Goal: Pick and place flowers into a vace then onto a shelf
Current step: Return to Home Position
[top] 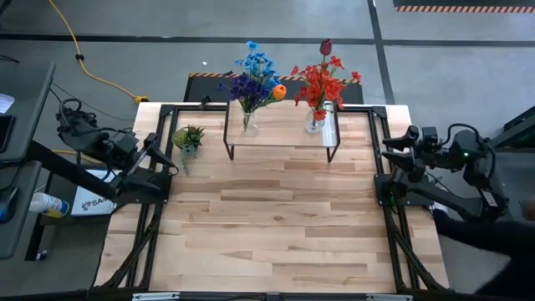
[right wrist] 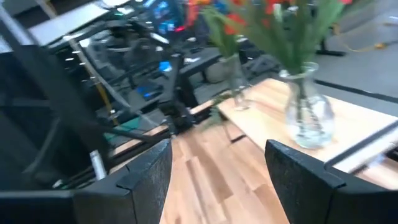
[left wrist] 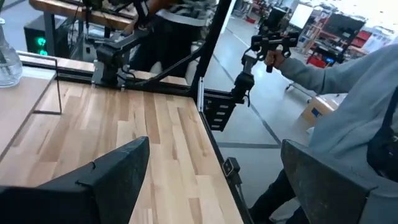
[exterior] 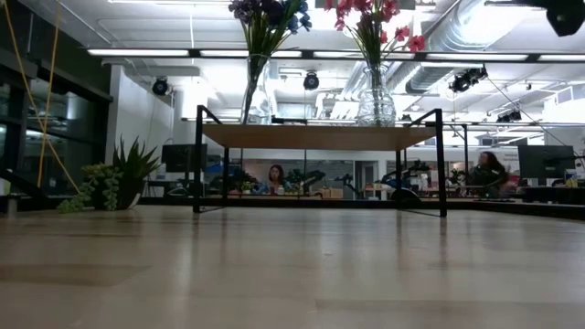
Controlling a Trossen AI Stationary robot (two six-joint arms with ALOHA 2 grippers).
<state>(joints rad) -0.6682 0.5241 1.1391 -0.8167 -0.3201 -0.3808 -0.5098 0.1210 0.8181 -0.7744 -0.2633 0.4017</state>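
Observation:
Two glass vases stand by their bases on the low light-wood shelf [top: 280,139] [exterior: 315,137] at the table's far middle. The slim vase [top: 249,125] [exterior: 253,91] [right wrist: 235,84] holds the blue, purple and orange flowers [top: 255,79]. The round vase [top: 315,122] [exterior: 376,99] [right wrist: 308,115] holds the red flowers and the maroon tulip [top: 324,77]. My left gripper [top: 164,155] [left wrist: 211,180] is open at the table's left edge, holding nothing. My right gripper [top: 391,152] [right wrist: 217,168] is open at the right edge, facing the shelf, also holding nothing.
A small spiky potted plant [top: 189,139] [exterior: 114,181] stands left of the shelf. The wide wooden tabletop [top: 276,226] lies bare in front of the shelf. A person's grey sleeve [left wrist: 348,81] and hand [left wrist: 275,56] show beyond the table's front edge. Other people sit in the room behind.

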